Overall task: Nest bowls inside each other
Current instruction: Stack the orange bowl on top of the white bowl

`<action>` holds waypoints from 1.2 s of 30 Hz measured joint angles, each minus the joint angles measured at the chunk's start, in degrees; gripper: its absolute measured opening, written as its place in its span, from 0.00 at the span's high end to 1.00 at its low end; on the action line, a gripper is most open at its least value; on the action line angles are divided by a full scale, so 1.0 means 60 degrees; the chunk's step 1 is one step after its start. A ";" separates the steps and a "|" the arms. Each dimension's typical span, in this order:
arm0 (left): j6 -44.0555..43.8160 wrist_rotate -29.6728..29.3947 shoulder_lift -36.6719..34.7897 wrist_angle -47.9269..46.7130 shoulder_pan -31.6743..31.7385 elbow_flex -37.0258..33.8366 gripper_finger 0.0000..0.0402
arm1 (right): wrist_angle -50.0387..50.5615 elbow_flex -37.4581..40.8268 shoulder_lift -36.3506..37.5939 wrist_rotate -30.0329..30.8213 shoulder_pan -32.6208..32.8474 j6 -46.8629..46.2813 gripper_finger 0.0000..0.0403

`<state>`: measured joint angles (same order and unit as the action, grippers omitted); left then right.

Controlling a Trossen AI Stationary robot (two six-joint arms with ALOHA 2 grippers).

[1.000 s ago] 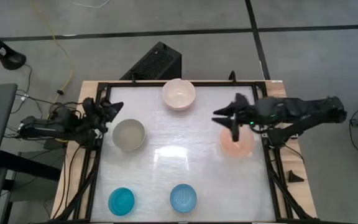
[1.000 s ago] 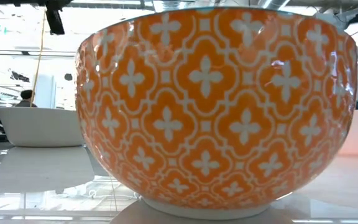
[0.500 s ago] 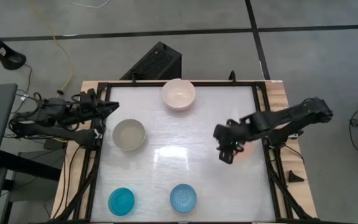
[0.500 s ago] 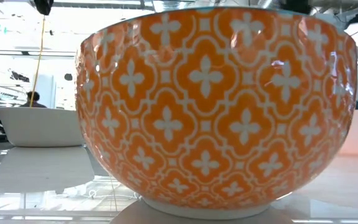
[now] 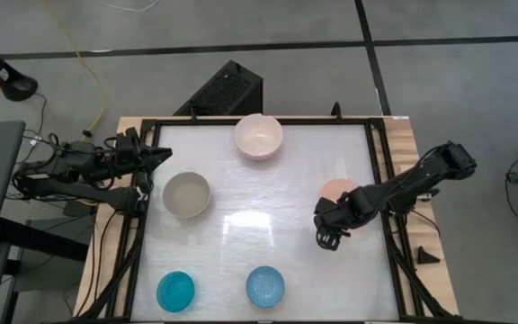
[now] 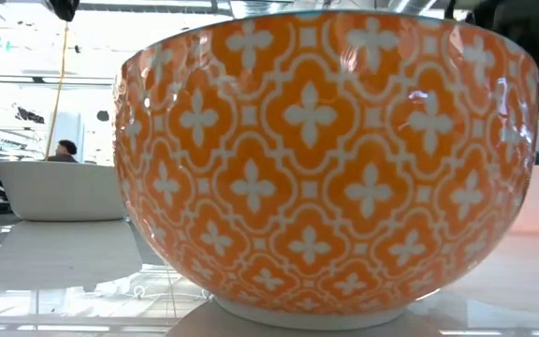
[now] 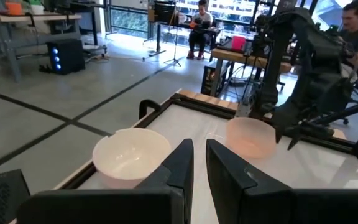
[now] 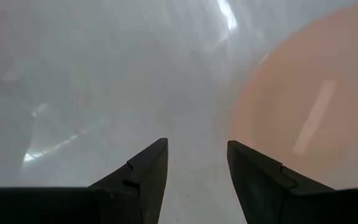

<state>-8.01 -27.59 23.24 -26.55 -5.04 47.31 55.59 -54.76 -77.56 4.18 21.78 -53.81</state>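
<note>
Five bowls rest on their bases on the white table. The pale pink-white bowl (image 5: 259,137) is at the far middle and the grey-beige bowl (image 5: 187,194) at the left. The turquoise bowl (image 5: 175,291) and the light blue bowl (image 5: 265,285) stand near the front edge. The salmon pink bowl (image 5: 334,189) at the right is partly hidden under my right arm. My right gripper (image 5: 328,237) points down just near-side of the salmon bowl (image 8: 303,106), open, with only bare table between its fingers. My left gripper (image 7: 199,158) stands level at the left edge, shut and holding nothing.
The low view is filled by one bowl's orange-patterned outer wall (image 6: 326,168), with a whitish bowl (image 6: 64,190) behind it on the left. A black frame (image 5: 241,121) rims the table. People sit and stand in the room beyond. Bare table lies in the middle (image 5: 259,220).
My right gripper has come down from above the salmon bowl toward the table and the near edge, tipping from nearly level to pointing down. My left arm turned a little at the left edge and has then kept still. No bowl has moved.
</note>
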 joint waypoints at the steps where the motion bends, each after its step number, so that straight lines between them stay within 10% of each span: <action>1: -0.0004 0.0033 0.0000 -0.0003 0.0000 0.0000 0.92 | -0.0189 0.0194 0.0000 0.0001 -0.0004 -0.0095 0.48; 22: -0.0637 0.0551 -0.0001 0.0087 0.0000 0.0000 0.92 | -0.5424 0.1974 0.0947 -0.0130 -0.1768 0.0428 0.70; 36: -0.0885 0.0550 0.0000 0.0080 -0.0001 0.0000 0.92 | -0.0524 0.1297 0.2386 0.0273 -0.2731 -0.0011 0.56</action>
<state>-13.32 -24.29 23.24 -26.06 -5.04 47.31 52.44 -46.98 -63.24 5.82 5.40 -53.87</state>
